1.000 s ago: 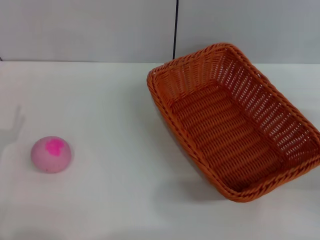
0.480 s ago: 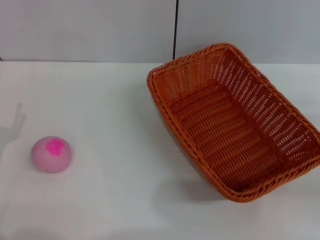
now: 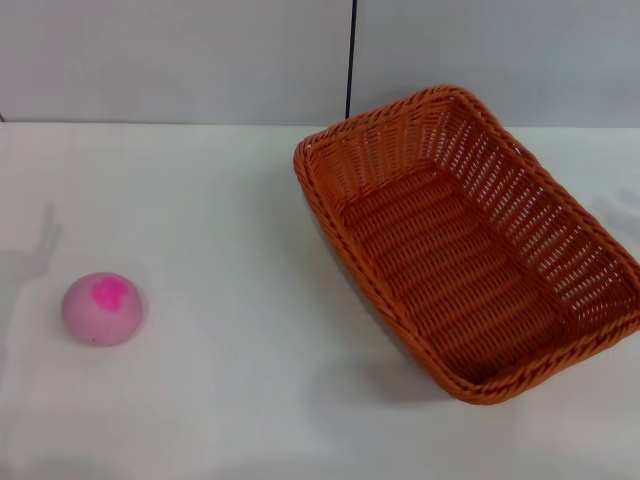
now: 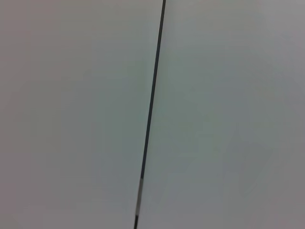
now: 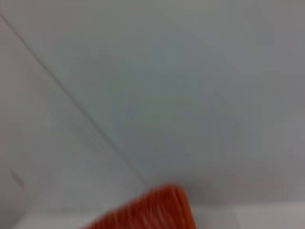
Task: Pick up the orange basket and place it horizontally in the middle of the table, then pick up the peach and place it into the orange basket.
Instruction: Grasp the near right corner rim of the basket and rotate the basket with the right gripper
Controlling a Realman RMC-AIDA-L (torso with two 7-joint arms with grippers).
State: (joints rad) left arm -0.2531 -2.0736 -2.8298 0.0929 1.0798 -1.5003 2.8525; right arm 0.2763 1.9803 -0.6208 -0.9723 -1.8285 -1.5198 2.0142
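Partly cropped orange basket (image 5: 147,212), blurred.

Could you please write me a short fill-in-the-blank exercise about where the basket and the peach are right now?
1. The basket lies on the ____ half of the table in the head view.
2. The peach sits ____ the basket.
3. The basket holds ____.
4. The peach's blotch is ____.

Missing words: right; outside; nothing; magenta
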